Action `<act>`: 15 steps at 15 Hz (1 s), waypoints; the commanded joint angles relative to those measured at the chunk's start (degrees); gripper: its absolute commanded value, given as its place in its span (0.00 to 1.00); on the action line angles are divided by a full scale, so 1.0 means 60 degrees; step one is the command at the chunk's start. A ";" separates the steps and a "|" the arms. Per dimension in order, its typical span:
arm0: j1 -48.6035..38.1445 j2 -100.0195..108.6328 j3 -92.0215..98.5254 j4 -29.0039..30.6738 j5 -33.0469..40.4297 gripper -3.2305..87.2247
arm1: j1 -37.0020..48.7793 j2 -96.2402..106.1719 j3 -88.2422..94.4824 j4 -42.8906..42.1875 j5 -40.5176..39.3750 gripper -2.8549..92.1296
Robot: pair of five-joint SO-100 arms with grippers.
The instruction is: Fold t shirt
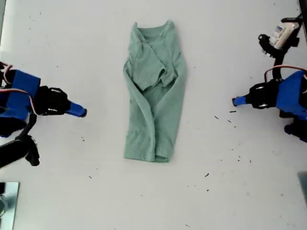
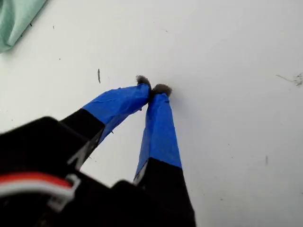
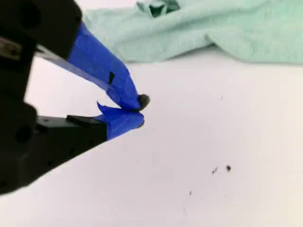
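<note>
The pale green t shirt point(image 1: 153, 96) lies in the middle of the white table, folded into a long narrow strip with its neck at the far end. One arm's blue-taped gripper point(image 1: 79, 111) rests at the exterior view's left and another's point(image 1: 237, 101) at its right, both pointing at the shirt and well apart from it. The wrist views do not settle which arm is which. My first gripper point(image 2: 152, 90) is shut on nothing over bare table, with the t shirt point(image 2: 14, 19) at the frame's edge. My second gripper point(image 3: 140, 111) is shut and empty, short of the t shirt point(image 3: 213, 28).
Small dark specks point(image 1: 230, 120) dot the table at the exterior view's right. A white labelled object point(image 1: 285, 32) sits at that view's upper right edge. A metallic item point(image 1: 7, 201) lies at its lower left corner.
</note>
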State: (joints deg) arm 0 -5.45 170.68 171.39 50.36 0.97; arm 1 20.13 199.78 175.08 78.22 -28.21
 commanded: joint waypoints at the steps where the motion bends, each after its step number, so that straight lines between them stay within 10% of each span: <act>1: 0.0000 0.5435 0.2153 0.1406 -0.0103 0.03 | -0.0015 0.0103 0.0396 -0.0029 0.0132 0.06; 5: 0.0029 0.1289 -0.0762 0.0894 -0.0425 0.03 | -0.1084 -0.1523 -0.1479 -0.0410 0.1055 0.06; 8: 0.0937 -0.6357 -0.7617 0.1670 0.0586 0.03 | -0.2461 -1.0752 -0.9697 -0.0454 0.1011 0.05; 10: 0.1523 -1.0034 -1.1719 0.2344 0.1626 0.30 | -0.3340 -1.5469 -1.5352 0.1055 0.0791 0.25; 15: 0.1875 -1.5132 -1.6509 0.3882 0.2095 0.37 | -0.4307 -1.9863 -2.0303 0.2109 0.1245 0.32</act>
State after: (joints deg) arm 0 5.71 82.00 77.08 73.30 13.18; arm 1 -4.66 80.95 58.27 91.67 -22.15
